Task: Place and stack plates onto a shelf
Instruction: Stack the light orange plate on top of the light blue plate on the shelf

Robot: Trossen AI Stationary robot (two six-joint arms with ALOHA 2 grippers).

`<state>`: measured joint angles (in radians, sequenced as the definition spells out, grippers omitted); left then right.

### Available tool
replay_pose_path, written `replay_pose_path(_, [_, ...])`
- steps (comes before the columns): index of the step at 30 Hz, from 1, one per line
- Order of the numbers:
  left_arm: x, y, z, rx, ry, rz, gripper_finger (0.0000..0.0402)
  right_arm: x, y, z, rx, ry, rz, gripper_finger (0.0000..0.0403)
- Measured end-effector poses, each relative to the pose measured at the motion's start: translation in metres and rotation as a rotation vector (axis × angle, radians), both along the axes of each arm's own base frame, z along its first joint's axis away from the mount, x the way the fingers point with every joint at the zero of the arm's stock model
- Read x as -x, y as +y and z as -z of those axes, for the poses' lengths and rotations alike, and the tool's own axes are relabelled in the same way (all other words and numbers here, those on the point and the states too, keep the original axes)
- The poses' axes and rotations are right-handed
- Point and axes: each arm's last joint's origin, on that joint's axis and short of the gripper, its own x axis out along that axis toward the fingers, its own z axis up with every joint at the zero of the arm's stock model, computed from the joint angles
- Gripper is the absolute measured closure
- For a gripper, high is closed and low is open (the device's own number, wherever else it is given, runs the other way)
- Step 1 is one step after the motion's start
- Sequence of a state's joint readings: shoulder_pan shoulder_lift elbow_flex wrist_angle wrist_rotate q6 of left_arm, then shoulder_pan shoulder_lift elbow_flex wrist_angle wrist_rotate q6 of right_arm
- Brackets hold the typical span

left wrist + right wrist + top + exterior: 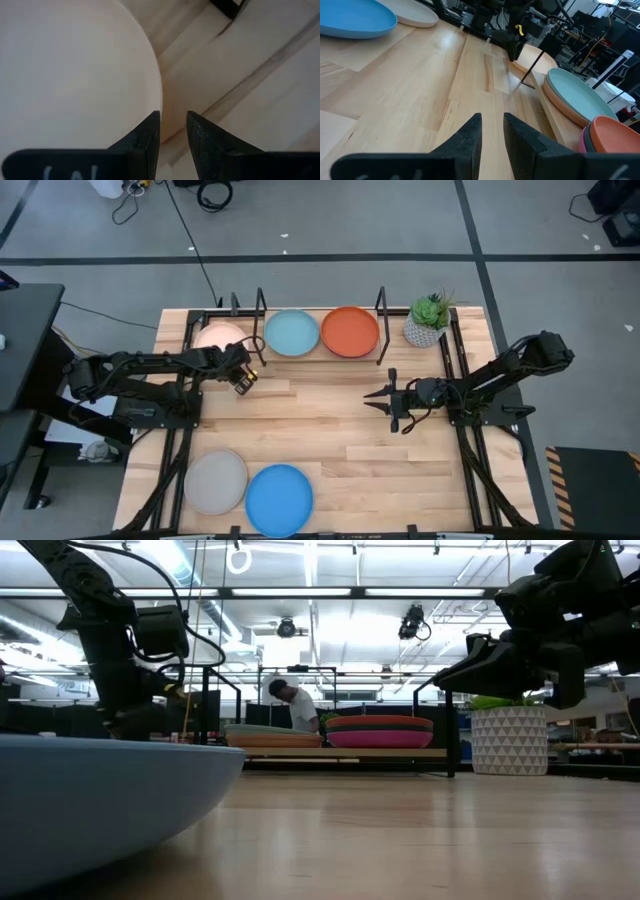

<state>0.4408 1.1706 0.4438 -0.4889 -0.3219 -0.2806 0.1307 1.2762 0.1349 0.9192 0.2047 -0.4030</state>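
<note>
A cream plate sits at the left end of the shelf, left of a pale blue plate that lies on a peach one. An orange plate tops a third stack, with magenta at its bottom. My left gripper is at the cream plate's near right rim, part open. My right gripper hovers part open over the table's middle right, touching nothing. A grey-beige plate and a bright blue plate lie flat at the near edge. My left gripper has the cream plate's rim at its near right side running up to the narrow gap between the two fingers. The fingers come from above, pointing down. The plate lies about level at the shelf's left end.
A potted plant in a white pot stands at the shelf's right end. Thin black upright rods rise between the stacks. Bare wood lies between the shelf and the two near plates. A person shows in the room behind.
</note>
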Motion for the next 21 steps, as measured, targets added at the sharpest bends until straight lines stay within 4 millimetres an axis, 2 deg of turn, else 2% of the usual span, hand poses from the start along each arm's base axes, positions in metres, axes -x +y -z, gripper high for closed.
replay_pose_path(7, [0.0004, 0.0003, 0.0000, -0.017, 0.020, 0.016, 0.0300, 0.0000, 0.0000, 0.0000, 0.000, 0.000, 0.000, 0.0317])
replay_pose_path(16, [0.0002, -0.0009, 0.0001, -0.030, 0.051, 0.071, 0.0333, 0.0000, 0.0010, 0.0001, -0.008, 0.001, -0.034, 0.0317])
replay_pose_path(21, [-0.0044, -0.0027, -0.0052, -0.034, 0.042, 0.086, 0.0331, 0.0000, 0.0010, 0.0001, -0.008, 0.001, -0.034, 0.0317])
